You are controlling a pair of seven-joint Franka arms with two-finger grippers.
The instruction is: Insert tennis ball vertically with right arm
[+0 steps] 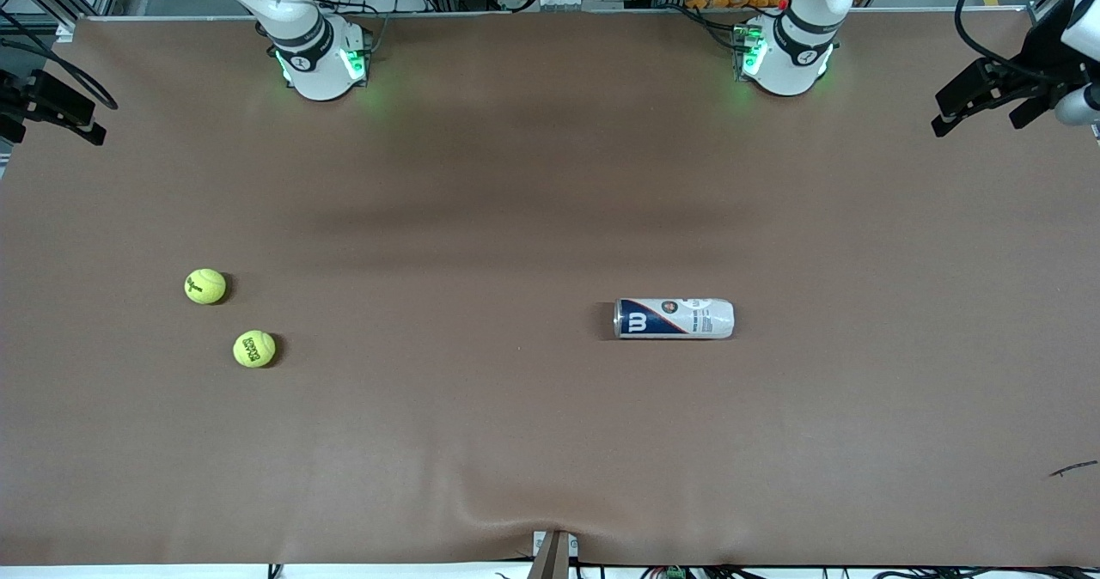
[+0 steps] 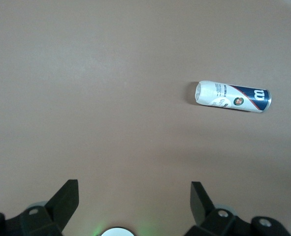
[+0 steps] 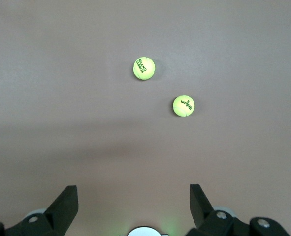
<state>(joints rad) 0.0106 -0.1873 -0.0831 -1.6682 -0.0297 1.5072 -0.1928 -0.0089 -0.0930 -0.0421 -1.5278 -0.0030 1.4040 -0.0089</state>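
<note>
Lying: two yellow-green tennis balls on the brown table cover, toward the right arm's end of the table, both loose and untouched.
Ball one: the first tennis ball point(image 1: 205, 286) point(image 3: 183, 105) carries dark print and sits farther from the front camera than its partner.
Ball two: the second tennis ball point(image 1: 254, 349) point(image 3: 144, 68) also carries dark lettering; it sits near the first, not touching it, and nearer to the front camera.
Can: the tennis ball can point(image 1: 675, 318) point(image 2: 232, 97) lies on its side, toward the left arm's end of the table and well apart from both balls. Its body is white and navy with a large white logo on the navy part. Its length runs along the table from one arm's end toward the other; the navy end points toward the balls. The left wrist view shows a pale round opening at the white end.
Right gripper: the right gripper point(image 3: 134, 209) hangs high over bare table cover, with both balls in its camera's sight. Its two black fingers point(image 3: 64, 204) stand wide apart with nothing between them.
Left gripper: the left gripper point(image 2: 134, 206) waits high over bare table cover with the can in its camera's sight. Its fingers point(image 2: 203, 199) are likewise spread wide and hold nothing.
Arm bases: the right arm's base point(image 1: 320, 63) and the left arm's base point(image 1: 784, 59) stand at the table's edge farthest from the front camera, each with green lights lit.
Table: the table point(image 1: 516, 441) is covered by a brown sheet that wrinkles slightly at the edge nearest the front camera.
</note>
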